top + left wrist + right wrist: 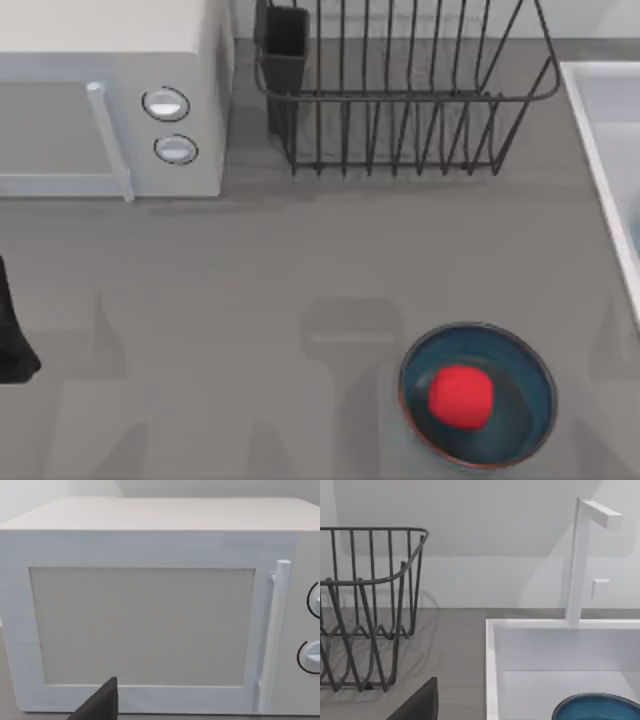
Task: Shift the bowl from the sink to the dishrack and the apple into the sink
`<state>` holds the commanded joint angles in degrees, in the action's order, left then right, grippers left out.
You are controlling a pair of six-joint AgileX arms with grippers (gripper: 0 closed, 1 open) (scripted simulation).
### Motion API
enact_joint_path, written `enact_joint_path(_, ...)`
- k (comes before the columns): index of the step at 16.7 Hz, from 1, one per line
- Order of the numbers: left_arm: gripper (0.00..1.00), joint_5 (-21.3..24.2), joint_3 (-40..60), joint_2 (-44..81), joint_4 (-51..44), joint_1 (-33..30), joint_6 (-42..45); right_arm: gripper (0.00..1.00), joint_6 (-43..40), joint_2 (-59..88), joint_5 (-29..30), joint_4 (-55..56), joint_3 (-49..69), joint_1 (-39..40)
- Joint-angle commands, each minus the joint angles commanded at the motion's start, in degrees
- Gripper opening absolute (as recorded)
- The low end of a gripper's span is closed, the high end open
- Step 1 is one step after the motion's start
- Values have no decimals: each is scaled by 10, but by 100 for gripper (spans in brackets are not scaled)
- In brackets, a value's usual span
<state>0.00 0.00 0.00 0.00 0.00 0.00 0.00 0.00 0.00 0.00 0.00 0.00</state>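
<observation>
The dishrack stands at the table's far edge, its black cup at the corner nearest the microwave. The sink lies just right of the dishrack, with a strip of bare table between their edges. In the right wrist view the bowl sits inside the sink, below the rim, with the white faucet rising behind it.

The apple is well in front of the dishrack, resting in the middle of a dark blue bowl on the table. Between this bowl and the dishrack the table is open, and more bare table runs leftward in front of the microwave.

The left arm is far left of the dishrack, at the table's left edge. The left gripper faces the microwave door, and I cannot tell how its jaws stand. The right gripper looks toward the gap between dishrack and sink; I cannot tell its jaws' state either.
</observation>
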Motion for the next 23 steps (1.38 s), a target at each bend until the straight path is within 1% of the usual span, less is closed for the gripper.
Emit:
enact_joint_path(3,100,0,0,0,0,0,0,100,-2,5,0,-2,5,0)
enact_joint_path(5,100,0,0,0,0,0,0,100,-10,32,-1,-11,29,-2)
enact_joint_path(9,100,0,0,0,0,0,0,100,-44,160,-9,-62,135,-6)
enact_joint_path(14,100,0,0,0,0,0,0,100,-99,423,-27,-195,332,-20)
enact_joint_path(23,100,0,0,0,0,0,0,100,-170,995,-52,-531,762,-88)
